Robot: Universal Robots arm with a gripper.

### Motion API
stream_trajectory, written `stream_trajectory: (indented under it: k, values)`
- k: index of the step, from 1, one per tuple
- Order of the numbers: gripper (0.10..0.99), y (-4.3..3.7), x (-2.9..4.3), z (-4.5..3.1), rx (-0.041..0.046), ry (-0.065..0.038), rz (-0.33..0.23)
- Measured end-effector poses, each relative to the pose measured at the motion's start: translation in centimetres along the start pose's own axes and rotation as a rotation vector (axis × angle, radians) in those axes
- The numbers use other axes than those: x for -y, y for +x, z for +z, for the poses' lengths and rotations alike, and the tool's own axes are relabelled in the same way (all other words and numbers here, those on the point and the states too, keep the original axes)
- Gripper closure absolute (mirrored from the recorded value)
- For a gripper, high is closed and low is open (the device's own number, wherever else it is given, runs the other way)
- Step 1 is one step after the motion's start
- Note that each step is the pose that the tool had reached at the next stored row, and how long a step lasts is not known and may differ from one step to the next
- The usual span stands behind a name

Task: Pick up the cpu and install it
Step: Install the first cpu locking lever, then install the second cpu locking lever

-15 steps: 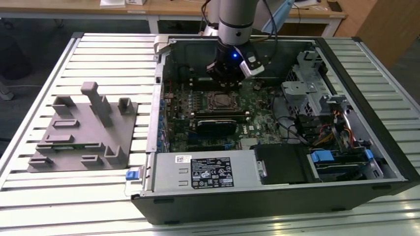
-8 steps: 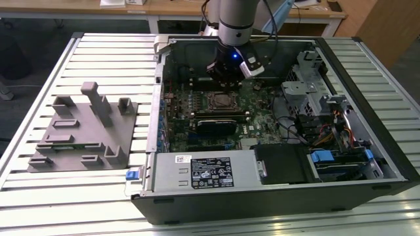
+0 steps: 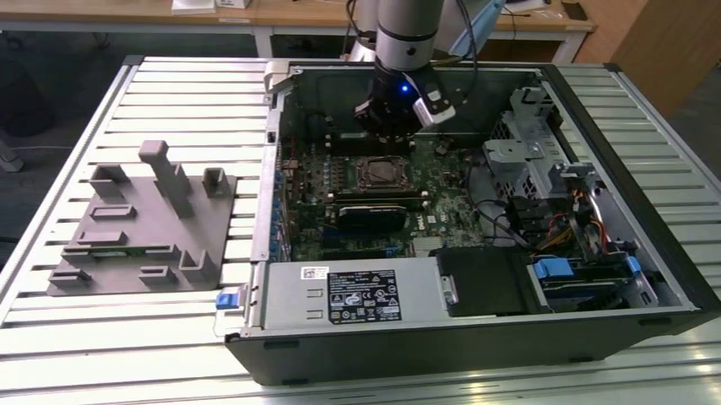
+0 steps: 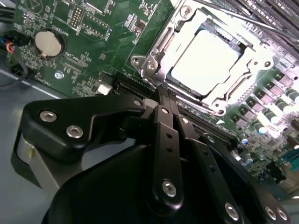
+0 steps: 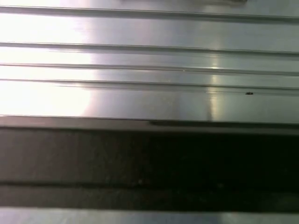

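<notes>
The cpu, a pale silvery square, lies flat inside the metal-framed socket on the green motherboard. In the second wrist view my gripper hovers just beside the socket's edge. Its black fingers are pressed together with nothing between them. In the exterior view the gripper hangs inside the open computer case, a little behind the socket.
A silver power-supply box fills the case's front. Drive cages and cables crowd the exterior view's right. A grey fixture tray rests on the slatted aluminium table. A coin battery sits on the board.
</notes>
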State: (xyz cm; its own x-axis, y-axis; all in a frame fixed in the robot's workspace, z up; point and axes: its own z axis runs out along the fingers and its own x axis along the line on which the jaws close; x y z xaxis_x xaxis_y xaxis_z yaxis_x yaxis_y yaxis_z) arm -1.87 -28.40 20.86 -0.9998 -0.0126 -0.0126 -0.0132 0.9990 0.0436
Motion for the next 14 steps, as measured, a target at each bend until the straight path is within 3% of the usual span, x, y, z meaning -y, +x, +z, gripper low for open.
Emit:
stream_trajectory:
  k: [14]
  values:
    - [0.98, -0.12, 0.59, -0.03, 0.0, 0.0, 0.0]
